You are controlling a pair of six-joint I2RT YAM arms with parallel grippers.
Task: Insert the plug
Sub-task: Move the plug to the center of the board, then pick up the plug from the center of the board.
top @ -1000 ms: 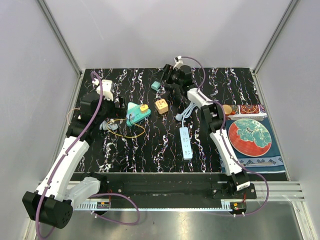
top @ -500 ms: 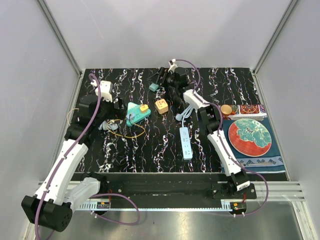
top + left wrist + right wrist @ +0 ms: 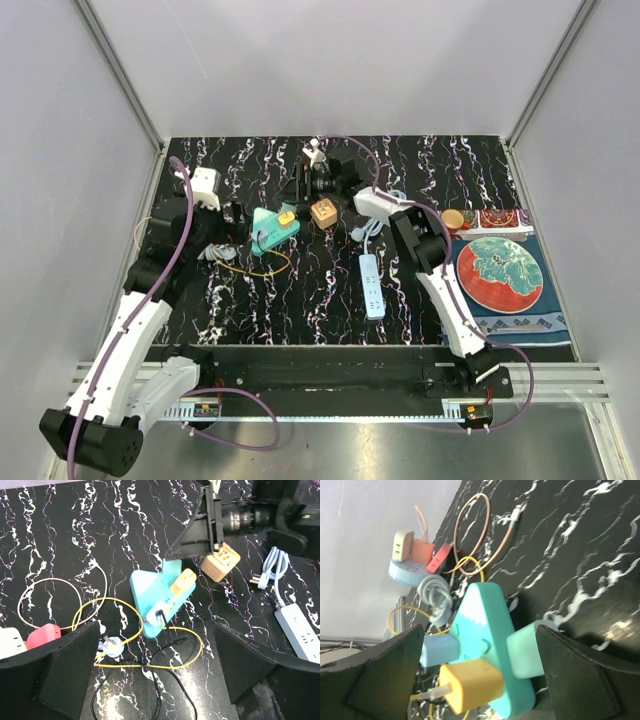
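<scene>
A teal triangular power strip [image 3: 272, 229] lies left of centre, with a yellow plug [image 3: 287, 216] and a pale blue plug [image 3: 437, 650] in it. My right gripper [image 3: 303, 188] hovers at its far corner, open wide. In the right wrist view the strip [image 3: 485, 630] lies between the jaws [image 3: 480, 645]. A mint green plug [image 3: 525, 652] sits against the strip's side, next to the right finger [image 3: 585, 680]. My left gripper [image 3: 235, 213] is open and empty [image 3: 156, 630] above the yellow and black cables, just near the strip [image 3: 152, 592]. The mint plug shows in the left wrist view.
An orange cube adapter [image 3: 322, 212] stands right of the strip. A white power strip [image 3: 371, 285] with coiled cord [image 3: 372, 222] lies mid-table. A red plate [image 3: 500, 272] rests on a patterned cloth at right. Pink and white adapters [image 3: 42, 635] and a yellow cable loop [image 3: 258, 265] lie at left.
My right gripper has swung left and nearer from the back of the table, bringing the mint plug to the strip's side. My left arm has drawn back a little.
</scene>
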